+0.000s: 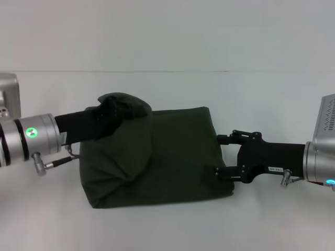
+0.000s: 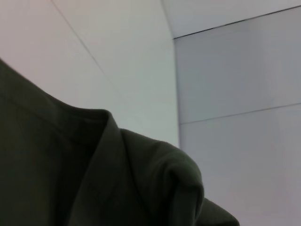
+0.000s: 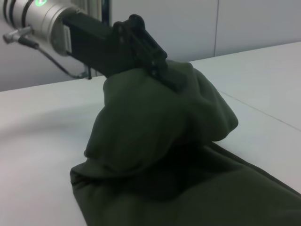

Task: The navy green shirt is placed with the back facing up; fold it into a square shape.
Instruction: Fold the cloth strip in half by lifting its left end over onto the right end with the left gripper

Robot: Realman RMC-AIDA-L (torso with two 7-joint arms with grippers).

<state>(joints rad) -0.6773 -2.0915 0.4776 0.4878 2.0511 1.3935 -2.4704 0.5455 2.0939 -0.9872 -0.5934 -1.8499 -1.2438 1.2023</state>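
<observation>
The navy green shirt (image 1: pixel 178 157) lies on the white table as a partly folded, roughly rectangular bundle. My left gripper (image 1: pixel 108 115) is shut on a bunch of its left side and holds that fabric up, so it drapes over the rest toward the middle. From the right wrist view the left gripper (image 3: pixel 160 70) shows with the cloth (image 3: pixel 155 127) hanging from it. Dark fabric (image 2: pixel 70 179) fills the lower part of the left wrist view. My right gripper (image 1: pixel 219 155) stands open at the shirt's right edge, its lower finger (image 1: pixel 222 172) over the fabric.
The white table (image 1: pixel 167 230) runs around the shirt on all sides, with a pale wall behind its far edge (image 1: pixel 209 71). A thin cable (image 1: pixel 60 162) hangs by the left wrist.
</observation>
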